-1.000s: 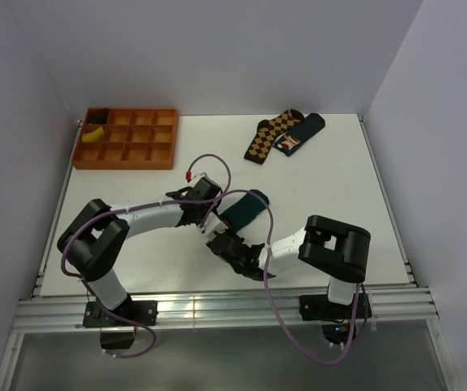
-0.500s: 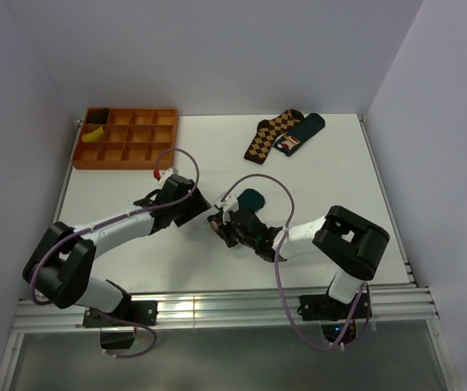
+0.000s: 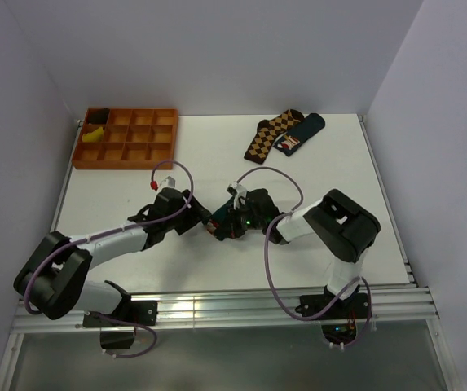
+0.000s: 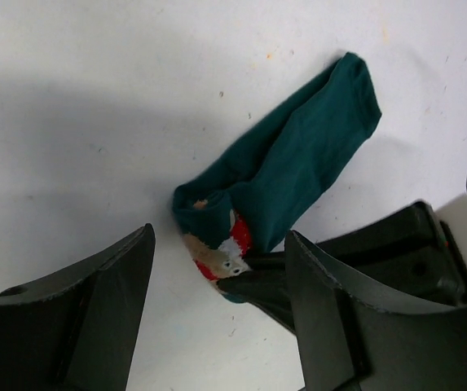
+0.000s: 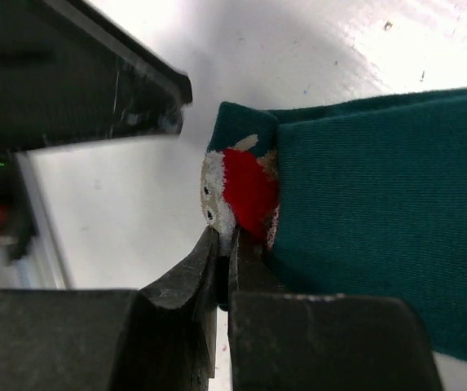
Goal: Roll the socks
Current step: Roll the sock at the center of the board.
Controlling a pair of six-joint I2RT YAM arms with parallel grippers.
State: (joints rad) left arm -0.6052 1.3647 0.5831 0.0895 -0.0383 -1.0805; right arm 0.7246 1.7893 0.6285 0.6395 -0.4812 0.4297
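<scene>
i'm pinching the patch end of the socks (image 4: 298,155) in the shut right gripper (image 5: 224,243), their length running away from the left gripper (image 4: 219,238) hovering open beside it.

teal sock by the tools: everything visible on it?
The teal sock is dark knit fabric lying flat on the white table, one end folded over, showing a red, white and brown cartoon patch. The right tool, shut, pinches that fold at the patch.
</scene>
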